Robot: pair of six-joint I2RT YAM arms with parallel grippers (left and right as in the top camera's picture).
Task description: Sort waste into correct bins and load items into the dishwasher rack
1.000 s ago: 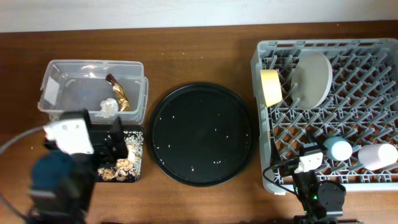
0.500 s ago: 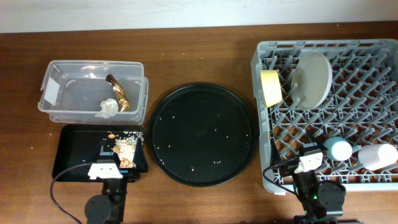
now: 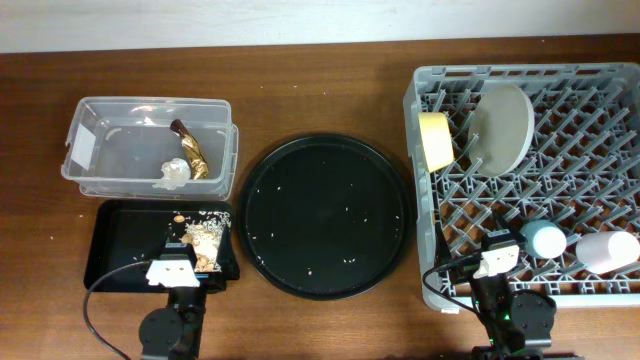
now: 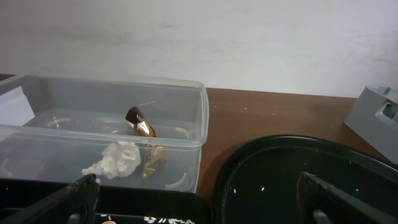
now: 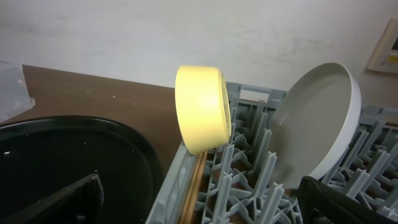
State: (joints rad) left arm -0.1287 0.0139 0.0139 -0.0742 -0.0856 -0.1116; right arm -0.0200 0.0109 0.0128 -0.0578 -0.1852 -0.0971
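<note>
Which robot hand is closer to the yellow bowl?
Right. The right gripper sits by the near corner of the rack, in front of the yellow bowl. The left gripper is across the table, by the shallow black tray and clear tub.

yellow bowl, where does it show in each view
Overhead: the yellow bowl stands on edge in the dishwasher rack's upper-left part, left of the plate.
Left wrist: not in it.
Right wrist: yellow bowl at centre, on edge, plate to its right.
Shared landmark: the round black tray, left of the rack in all three views.
</note>
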